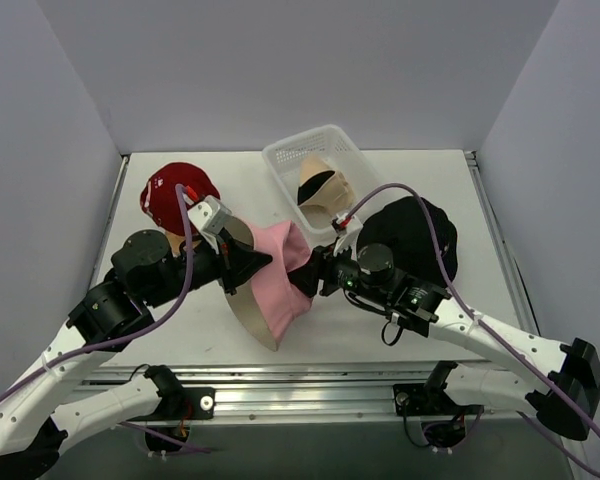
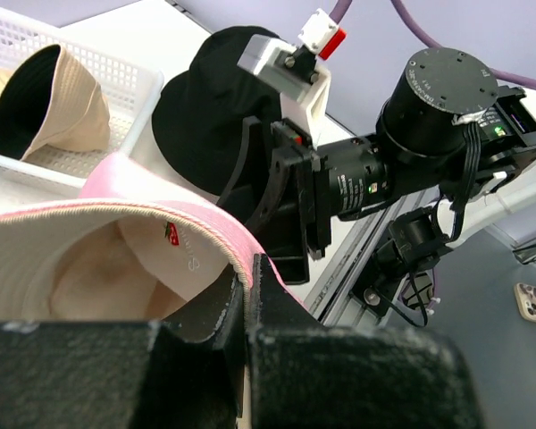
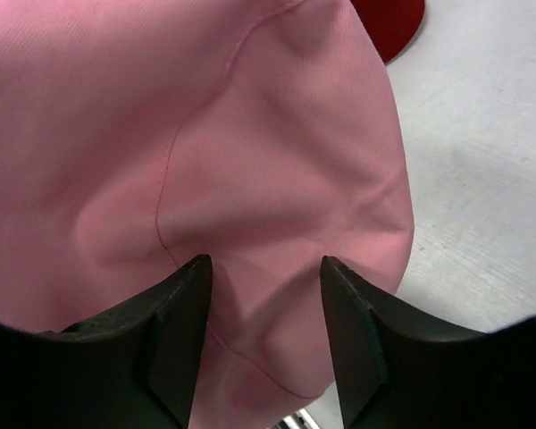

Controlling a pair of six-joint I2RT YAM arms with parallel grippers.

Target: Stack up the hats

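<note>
A pink hat with a cream lining is held up over the table's middle, between the two arms. My left gripper is shut on its brim edge. My right gripper is open, its fingers set on either side of a fold of the pink crown, touching the cloth. A red cap with white marks sits at the back left. A black bucket hat lies at the right. A tan hat lies in the basket.
A white mesh basket stands at the back centre and also shows in the left wrist view. A tan shape shows under the red cap. The right arm's wrist is close in front of the left gripper.
</note>
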